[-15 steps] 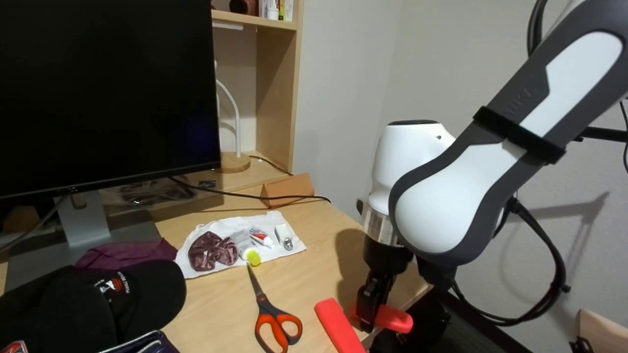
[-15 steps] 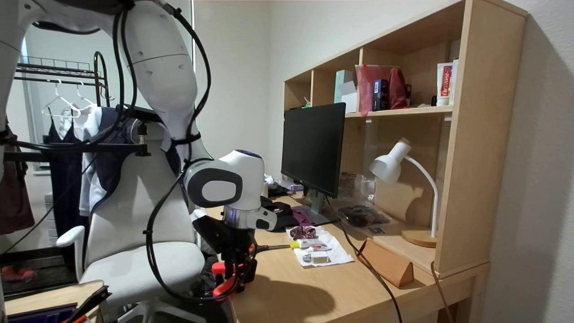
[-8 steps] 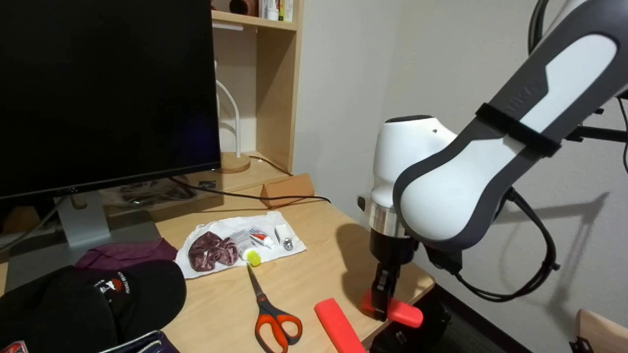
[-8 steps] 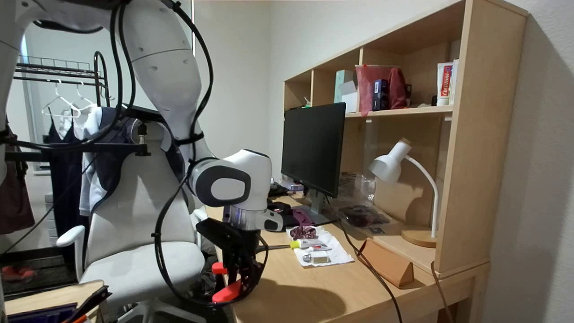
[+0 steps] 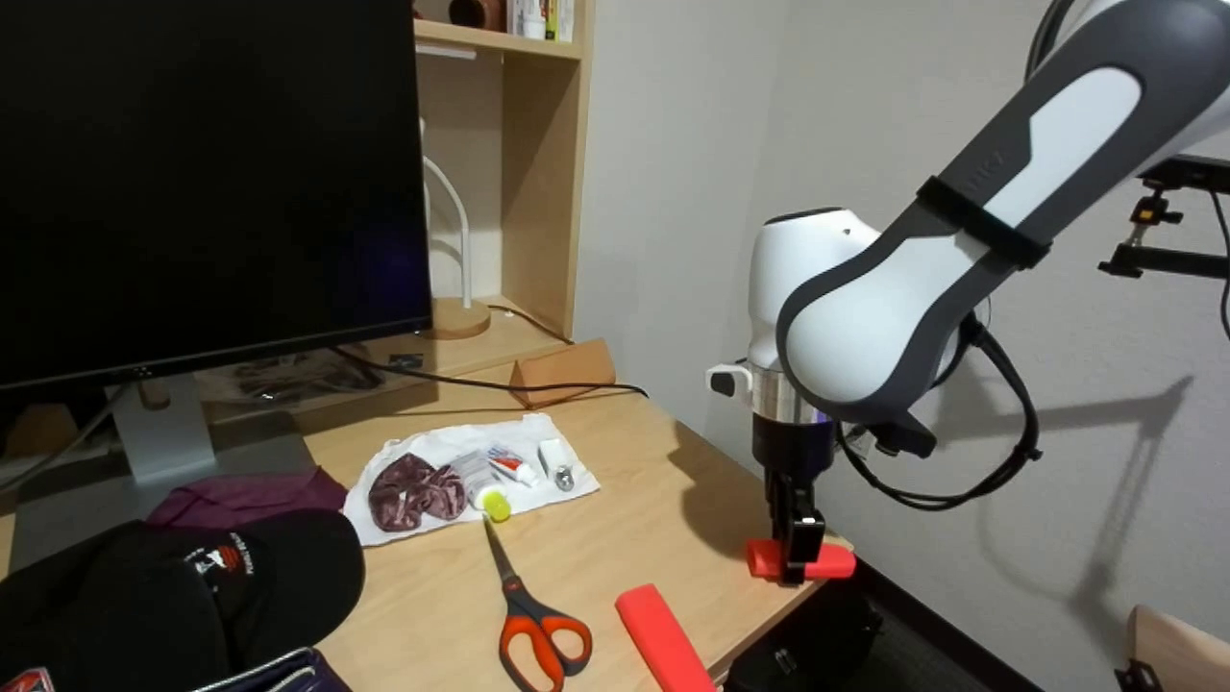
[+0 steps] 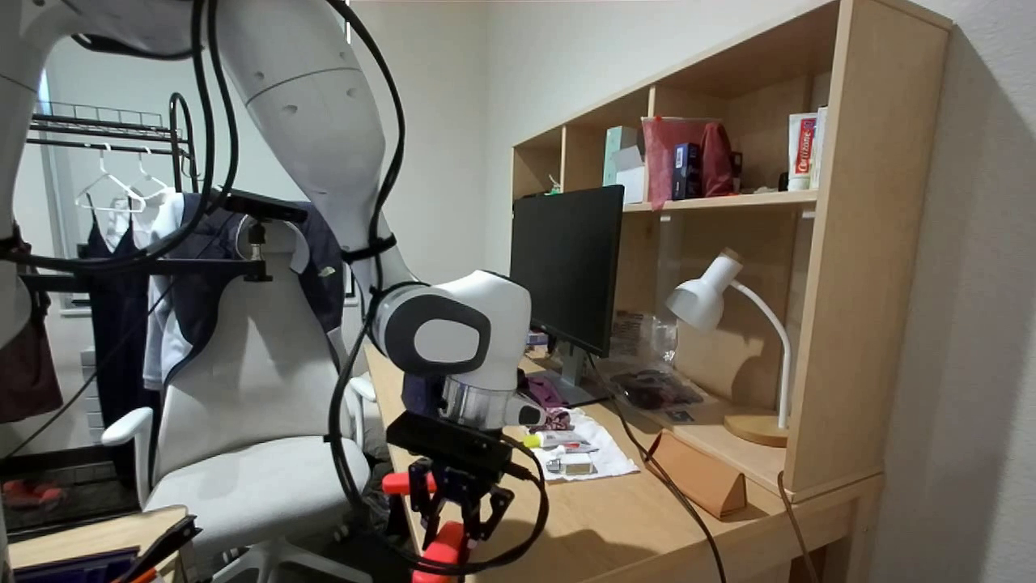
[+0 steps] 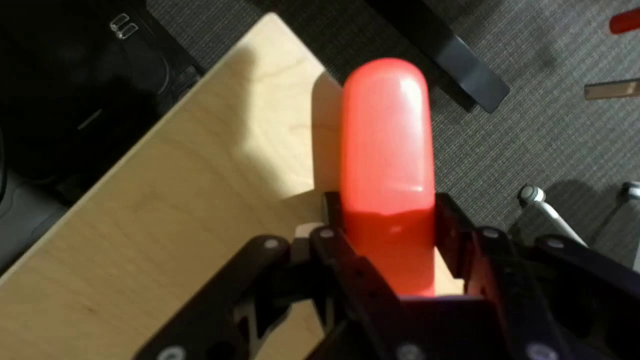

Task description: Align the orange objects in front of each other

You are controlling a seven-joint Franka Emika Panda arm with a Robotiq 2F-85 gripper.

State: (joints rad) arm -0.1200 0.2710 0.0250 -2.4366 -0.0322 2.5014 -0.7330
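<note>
One orange block (image 5: 831, 562) is held crosswise between the fingers of my gripper (image 5: 793, 569), at the desk's far right corner. The held block also shows in another exterior view (image 6: 443, 555) and in the wrist view (image 7: 389, 135). Both fingers press its sides, and its far end sticks out past the desk edge. I cannot tell whether it touches the desk. The second orange block (image 5: 665, 639) lies on the desk near the front edge, apart from the gripper, and points a different way. It also shows partly behind the gripper (image 6: 396, 483).
Scissors with orange handles (image 5: 538, 634) lie left of the second block. A white paper (image 5: 567, 490) with a scrunchie and tubes lies farther back. A black cap (image 5: 173, 586), a monitor (image 5: 211, 192) and a brown case (image 5: 564, 373) stand around. The desk edge (image 7: 140, 145) drops to the floor.
My gripper has moved away from the second block toward the desk's far corner, carrying the held block, and has turned so the block's angle differs. The second block has not moved.
</note>
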